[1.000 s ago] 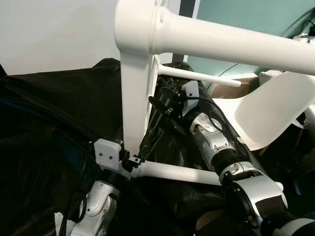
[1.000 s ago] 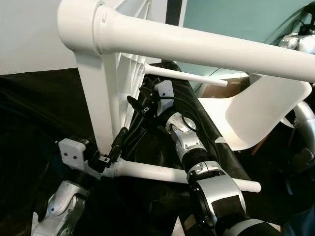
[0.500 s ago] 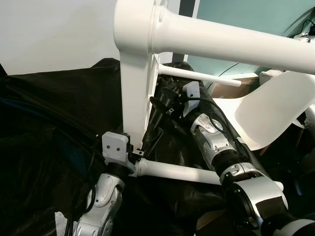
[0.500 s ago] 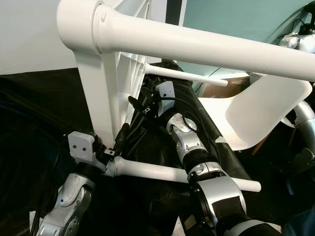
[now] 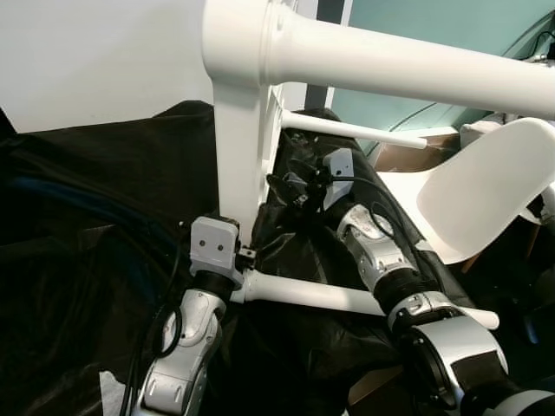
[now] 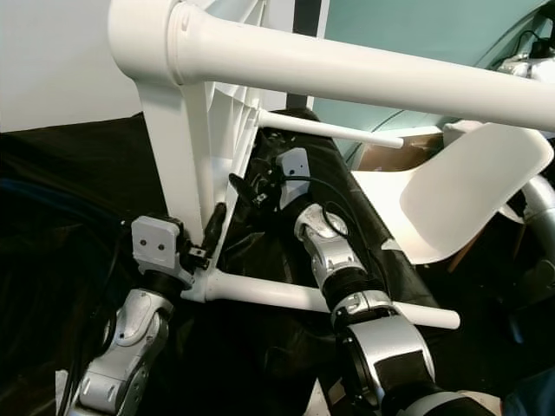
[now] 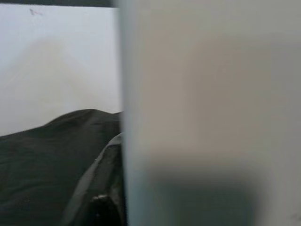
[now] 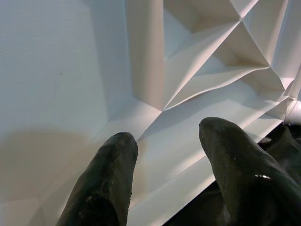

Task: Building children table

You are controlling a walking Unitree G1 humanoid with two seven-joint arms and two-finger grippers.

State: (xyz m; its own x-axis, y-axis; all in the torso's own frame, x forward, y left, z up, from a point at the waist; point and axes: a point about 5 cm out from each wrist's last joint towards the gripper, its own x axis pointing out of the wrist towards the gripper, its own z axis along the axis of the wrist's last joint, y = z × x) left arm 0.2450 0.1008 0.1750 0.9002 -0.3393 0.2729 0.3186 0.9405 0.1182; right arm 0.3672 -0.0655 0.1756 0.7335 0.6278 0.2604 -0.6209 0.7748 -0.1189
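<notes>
Left gripper (image 5: 244, 257) sat at base of lower table leg (image 5: 321, 295), grip unclear. Right gripper (image 8: 164, 155) spread apart against ribbed tabletop underside (image 8: 197, 56).

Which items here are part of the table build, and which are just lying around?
Job: white tabletop on edge; thick leg; lower leg at left gripper; thin leg; right gripper at the ribbed underside.
Around: black sheet; white chair seat; cardboard box.

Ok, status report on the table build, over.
Left gripper at the lower leg's joint. Right gripper open against the tabletop's ribbed underside. Table on its side on a black sheet. White chair close by, right.
</notes>
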